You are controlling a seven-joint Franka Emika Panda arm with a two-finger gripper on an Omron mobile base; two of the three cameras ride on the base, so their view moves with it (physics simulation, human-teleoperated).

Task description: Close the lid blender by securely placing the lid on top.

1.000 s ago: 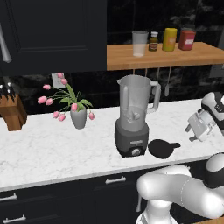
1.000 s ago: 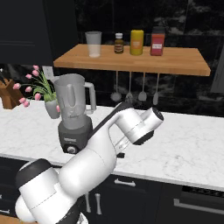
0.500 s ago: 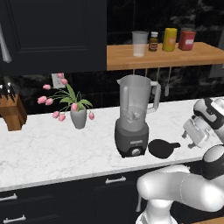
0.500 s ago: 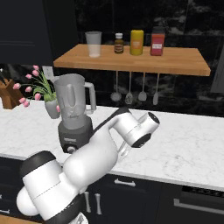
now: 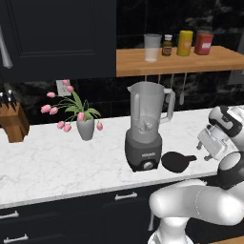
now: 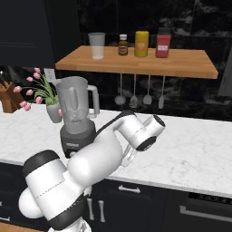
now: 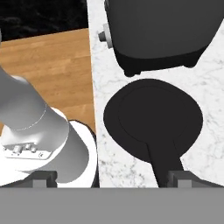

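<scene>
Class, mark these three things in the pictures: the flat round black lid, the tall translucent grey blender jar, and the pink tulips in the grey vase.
Flat round black lid [image 7: 151, 116], hand view: centre of disc.
Tall translucent grey blender jar [image 5: 147, 110], left base view: middle of jar wall.
Pink tulips in grey vase [image 5: 86, 129], left base view: vase body.

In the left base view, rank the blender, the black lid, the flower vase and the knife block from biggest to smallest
1. blender
2. knife block
3. lid and flower vase look alike in size; the lid is flat and nearer, so I won't rank them.
</scene>
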